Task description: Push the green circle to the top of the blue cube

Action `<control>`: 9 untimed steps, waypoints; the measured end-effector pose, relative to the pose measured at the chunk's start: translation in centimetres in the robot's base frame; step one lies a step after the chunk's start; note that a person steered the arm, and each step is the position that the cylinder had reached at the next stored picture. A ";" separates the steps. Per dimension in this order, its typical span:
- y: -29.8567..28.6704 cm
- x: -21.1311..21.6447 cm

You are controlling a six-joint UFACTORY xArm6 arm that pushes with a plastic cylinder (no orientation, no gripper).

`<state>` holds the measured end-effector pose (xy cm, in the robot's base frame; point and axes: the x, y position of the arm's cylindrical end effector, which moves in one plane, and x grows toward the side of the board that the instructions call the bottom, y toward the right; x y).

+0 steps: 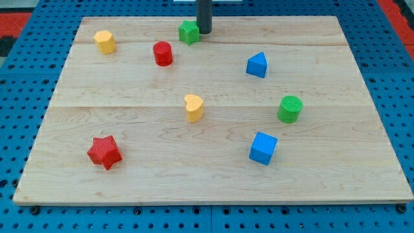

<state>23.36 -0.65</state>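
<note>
The green circle (290,109), a short green cylinder, stands on the wooden board (129,188) at the view's right. The blue cube (263,147) sits just below it and slightly to the left, a small gap apart. My tip (204,32) is at the view's top, touching or almost touching the right side of a green star-shaped block (189,32). The tip is far from both the green circle and the blue cube.
A blue triangular block (257,65) lies above the green circle. A red cylinder (162,53) and a yellow hexagon (104,41) are at the top left. A yellow heart (193,107) is in the middle. A red star (105,152) is at the bottom left.
</note>
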 end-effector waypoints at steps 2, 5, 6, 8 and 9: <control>0.8 -0.7; 19.5 4.5; 26.4 9.3; 21.8 20.1; 15.4 21.5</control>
<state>44.86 14.76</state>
